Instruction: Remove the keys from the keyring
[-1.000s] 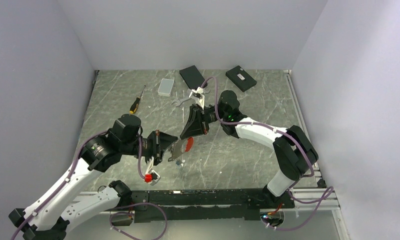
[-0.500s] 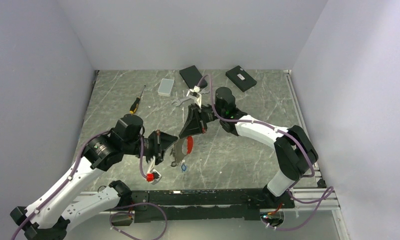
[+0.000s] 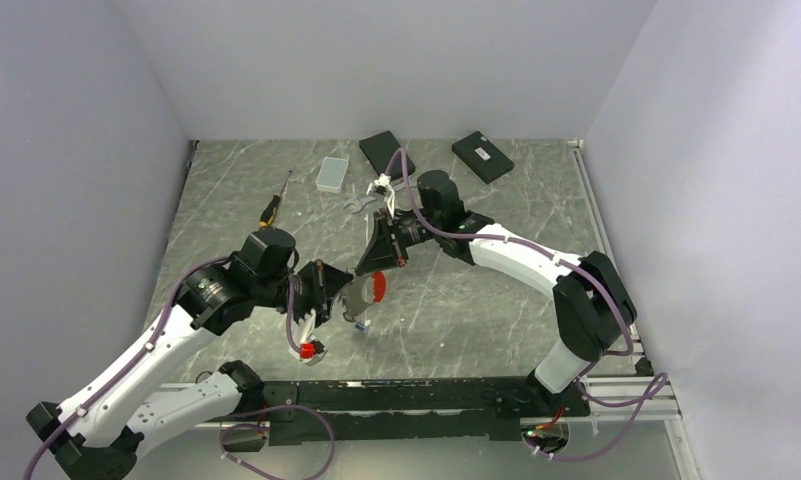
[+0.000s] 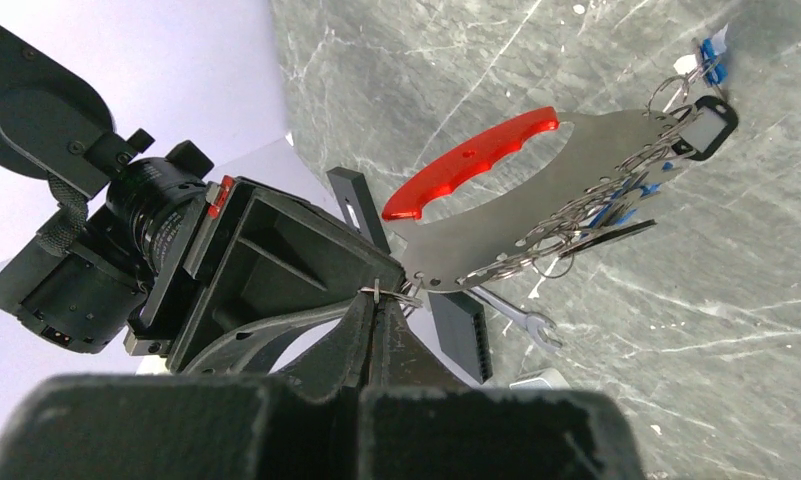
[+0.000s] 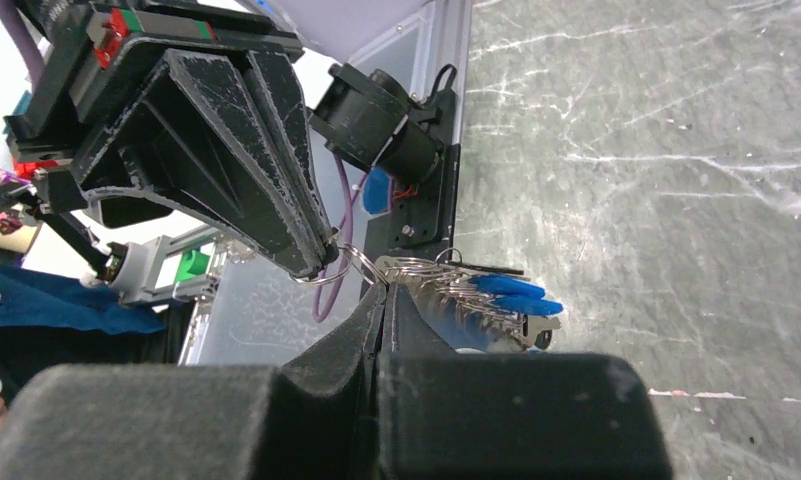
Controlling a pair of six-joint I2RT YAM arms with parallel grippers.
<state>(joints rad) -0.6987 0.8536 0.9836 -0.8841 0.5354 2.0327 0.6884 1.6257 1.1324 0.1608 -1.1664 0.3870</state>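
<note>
The keyring (image 3: 376, 288) is a red curved grip on a flat grey metal plate, held off the table between both grippers. In the left wrist view the red grip (image 4: 471, 165) tops the plate, with several thin rings and blue-headed keys (image 4: 616, 205) along its lower edge. My left gripper (image 3: 344, 302) is shut on a thin grey ring (image 4: 388, 292) at the plate's end. My right gripper (image 3: 373, 268) is shut on a thin ring there too. The keys' blue heads (image 5: 511, 290) show just past my right fingertips. One blue key (image 3: 362, 325) dangles below.
An orange-handled screwdriver (image 3: 273, 203) lies at the back left. A white box (image 3: 331, 174) and two black boxes (image 3: 384, 152) (image 3: 482, 156) lie at the back. A silver wrench (image 4: 516, 318) lies behind the right arm. The right arm's wrist crowds close to the left gripper.
Both grippers have shifted a little left and toward the back with the keyring still held between them. The dangling blue key has dropped slightly.
</note>
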